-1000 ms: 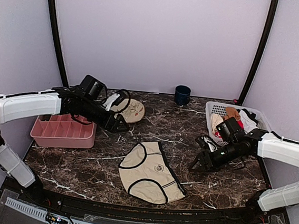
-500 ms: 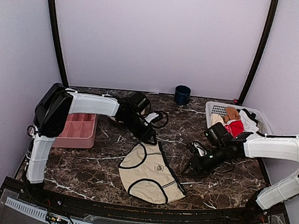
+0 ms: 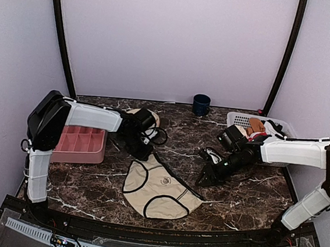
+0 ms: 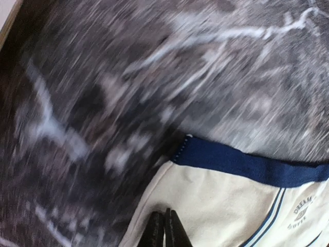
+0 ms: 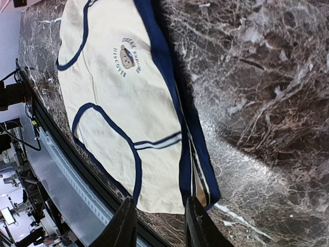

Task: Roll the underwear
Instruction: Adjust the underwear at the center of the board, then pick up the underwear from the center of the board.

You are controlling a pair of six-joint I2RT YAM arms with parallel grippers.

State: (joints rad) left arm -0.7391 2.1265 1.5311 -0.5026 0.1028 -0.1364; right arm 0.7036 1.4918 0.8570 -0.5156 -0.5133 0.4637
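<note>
The underwear point(image 3: 162, 187), cream with dark trim and a small printed badge, lies flat near the table's front edge. My left gripper point(image 3: 144, 152) sits at its far left corner, which stretches toward it. In the blurred left wrist view the fingers point(image 4: 165, 229) are pressed together on the cream fabric point(image 4: 231, 206) below the dark waistband. My right gripper point(image 3: 203, 177) hovers over the underwear's right end. In the right wrist view its fingers point(image 5: 162, 226) stand apart above the folded waistband corner of the underwear point(image 5: 118, 92), holding nothing.
A pink divided tray point(image 3: 78, 144) stands at the left. A dark blue cup point(image 3: 201, 104) is at the back wall. A white basket point(image 3: 273, 123) with clothes sits at the back right. A beige plate point(image 3: 149, 116) shows behind the left arm.
My left gripper came down to the underwear's far corner and shut. The underwear shifted slightly left. My right gripper moved left, closer to the underwear's right end, and narrowed.
</note>
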